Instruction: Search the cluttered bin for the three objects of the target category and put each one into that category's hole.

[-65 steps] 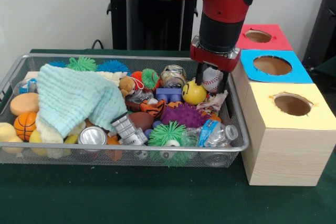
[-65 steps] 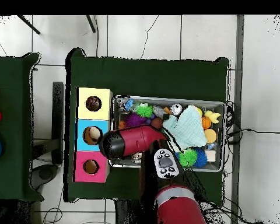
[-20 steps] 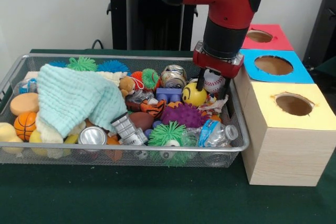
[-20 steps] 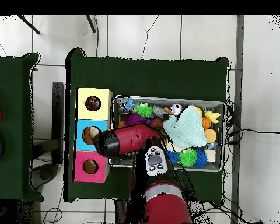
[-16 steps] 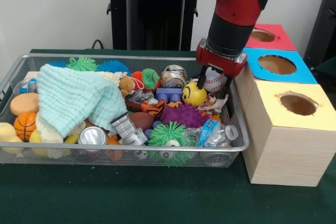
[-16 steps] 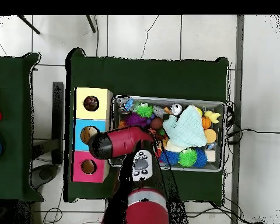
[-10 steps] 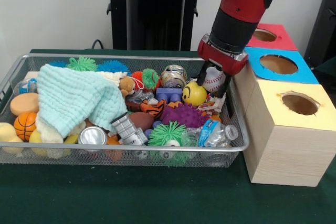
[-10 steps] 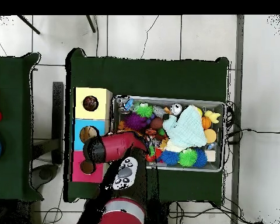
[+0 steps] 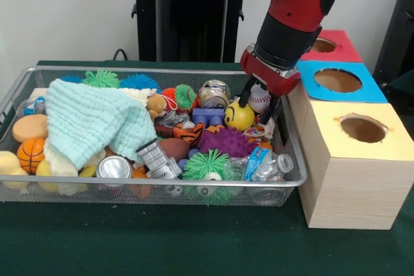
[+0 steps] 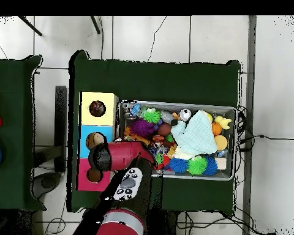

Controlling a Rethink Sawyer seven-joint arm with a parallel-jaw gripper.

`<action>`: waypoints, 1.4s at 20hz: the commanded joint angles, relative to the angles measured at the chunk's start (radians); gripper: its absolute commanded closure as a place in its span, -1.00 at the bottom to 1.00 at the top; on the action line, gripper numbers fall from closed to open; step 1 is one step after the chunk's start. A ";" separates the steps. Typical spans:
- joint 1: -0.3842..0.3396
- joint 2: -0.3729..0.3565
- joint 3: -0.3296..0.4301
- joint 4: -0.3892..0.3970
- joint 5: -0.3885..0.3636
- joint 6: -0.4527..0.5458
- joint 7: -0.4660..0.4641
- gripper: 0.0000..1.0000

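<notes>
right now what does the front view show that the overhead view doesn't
Only the front view shows the gripper with its fingers around the baseball, above the bin's end beside the boxes. Only the overhead view shows an object lying inside the yellow box's hole and another inside the blue box's hole; there the arm hides the gripper. Both show the wire bin, the mint cloth and the three boxes.

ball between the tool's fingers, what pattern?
White baseball with red stitching, lying between the tool fingers. Clearest in the front view.
</notes>
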 commanded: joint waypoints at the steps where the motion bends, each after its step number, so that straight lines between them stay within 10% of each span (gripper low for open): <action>1: 0.000 0.019 0.075 -0.019 0.108 -0.123 0.193 -1.00; 28: -0.165 -0.056 0.186 0.031 0.130 -0.086 0.016 -1.00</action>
